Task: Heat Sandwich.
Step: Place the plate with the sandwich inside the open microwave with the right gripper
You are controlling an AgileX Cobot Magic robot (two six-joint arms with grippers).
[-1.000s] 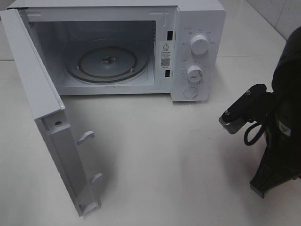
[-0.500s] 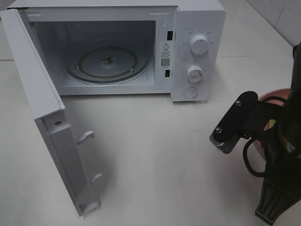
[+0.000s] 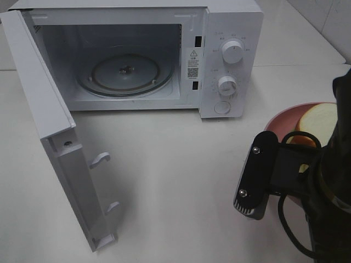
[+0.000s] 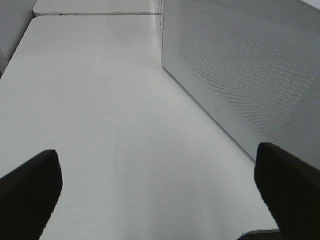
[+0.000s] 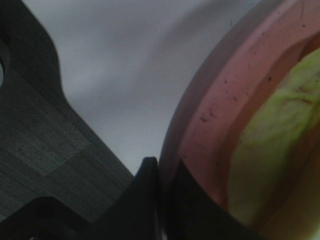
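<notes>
The sandwich [image 3: 320, 118] lies on a round pink plate [image 3: 278, 121] at the right of the table, its white bread and orange crust partly hidden by my right arm [image 3: 307, 181]. In the right wrist view the right gripper [image 5: 159, 167] is shut on the pink plate's rim [image 5: 200, 125], with the pale green filling of the sandwich [image 5: 265, 165] just behind it. In the left wrist view the left gripper [image 4: 160, 195] stands open over bare table, with nothing between its fingers. It does not show in the high view.
The white microwave [image 3: 230, 60] stands at the back with its door [image 3: 52, 126] swung wide to the left and a glass turntable [image 3: 125, 72] inside. A perforated white microwave panel [image 4: 250, 75] runs beside the left gripper. Bare table [image 3: 175, 175] lies before the microwave.
The right arm has swung down and to the left, and the pink plate with the sandwich has come into view at the right, moving left with it. The left gripper stays open.
</notes>
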